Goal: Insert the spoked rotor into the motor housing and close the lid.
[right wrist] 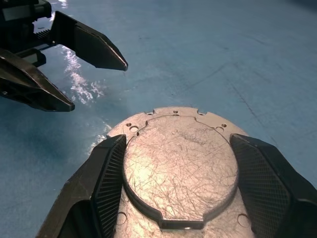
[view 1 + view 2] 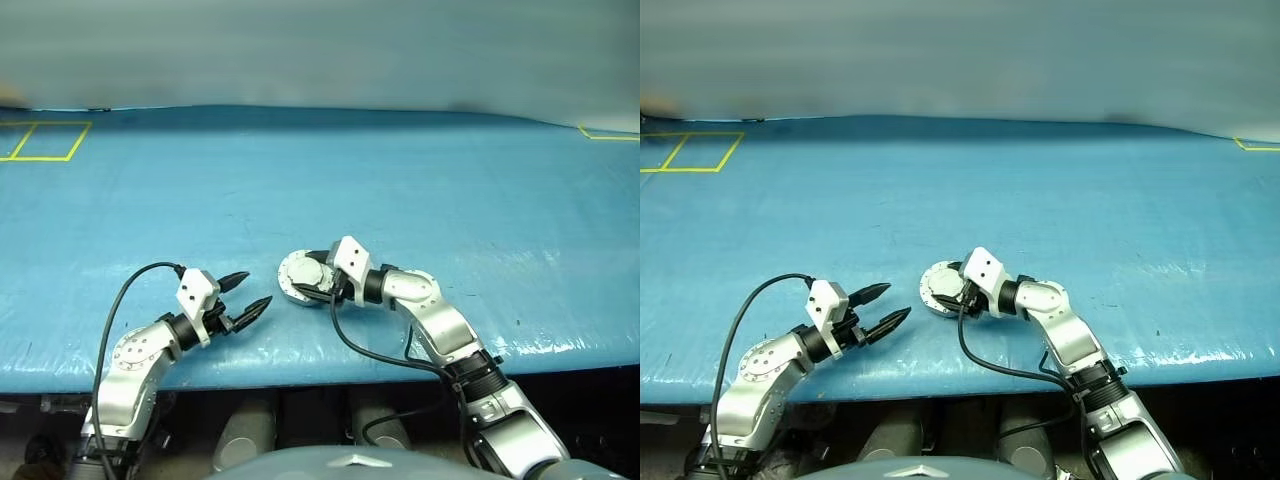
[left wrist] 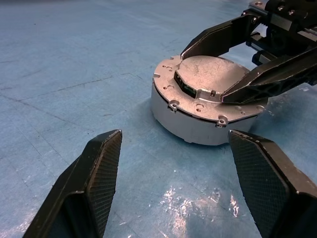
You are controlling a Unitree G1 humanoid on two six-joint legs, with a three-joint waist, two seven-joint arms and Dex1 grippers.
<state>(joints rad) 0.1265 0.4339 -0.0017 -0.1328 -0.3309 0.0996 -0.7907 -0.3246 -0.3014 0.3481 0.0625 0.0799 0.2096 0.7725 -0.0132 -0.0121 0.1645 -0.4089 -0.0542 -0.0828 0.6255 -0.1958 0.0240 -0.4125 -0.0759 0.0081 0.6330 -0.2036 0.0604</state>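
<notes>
The motor housing (image 2: 305,277) is seen lying flat on the blue table (image 2: 420,190) near its front edge, round axis upright, with the plain pale-grey lid (image 3: 212,74) closed on top and facing up. The right gripper (image 3: 233,69) is held over the lid, its fingers (image 1: 106,173) closed on either side of it, gripping the housing. The left gripper (image 2: 247,291) is kept just beside the housing, aimed at it, fingers spread and empty.
</notes>
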